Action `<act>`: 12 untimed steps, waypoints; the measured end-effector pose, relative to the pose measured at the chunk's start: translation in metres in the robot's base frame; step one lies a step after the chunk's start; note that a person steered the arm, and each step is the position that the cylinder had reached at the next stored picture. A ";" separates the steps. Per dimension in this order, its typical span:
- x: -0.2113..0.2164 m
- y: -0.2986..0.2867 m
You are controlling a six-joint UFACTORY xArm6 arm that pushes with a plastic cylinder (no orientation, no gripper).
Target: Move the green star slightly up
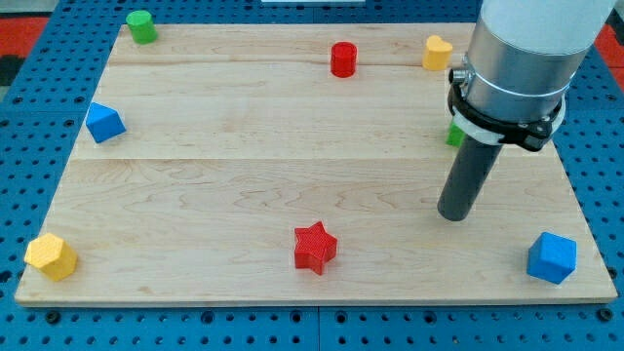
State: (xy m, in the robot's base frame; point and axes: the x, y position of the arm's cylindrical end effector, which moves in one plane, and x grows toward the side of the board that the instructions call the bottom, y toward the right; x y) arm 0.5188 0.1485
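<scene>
One sliver of green shows at the frame's right, just behind the arm's grey collar; most of that block is hidden, so its star shape cannot be made out, though it lies on the right part of the wooden board, a little above mid-height. My tip rests on the board below and just right of that green patch, near it but apart from what is visible. The tool is a plain dark rod with nothing that opens or closes, and it touches no block.

Further out, a yellow block of rounded, heart-like form sits at the upper right, above the green patch. A red cylinder stands at the upper middle. A red star lies at the lower middle, well left of my tip. A blue cube sits at the lower right corner. On the far left, a blue block lies at mid-height, a green cylinder-like block occupies the upper left corner, and a yellow block sits at the lower left corner. Around the board runs a blue pegboard surface.
</scene>
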 end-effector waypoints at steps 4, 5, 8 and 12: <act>-0.088 0.054; -0.111 0.051; -0.130 0.013; -0.132 -0.041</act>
State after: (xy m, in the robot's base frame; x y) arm 0.3865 0.1078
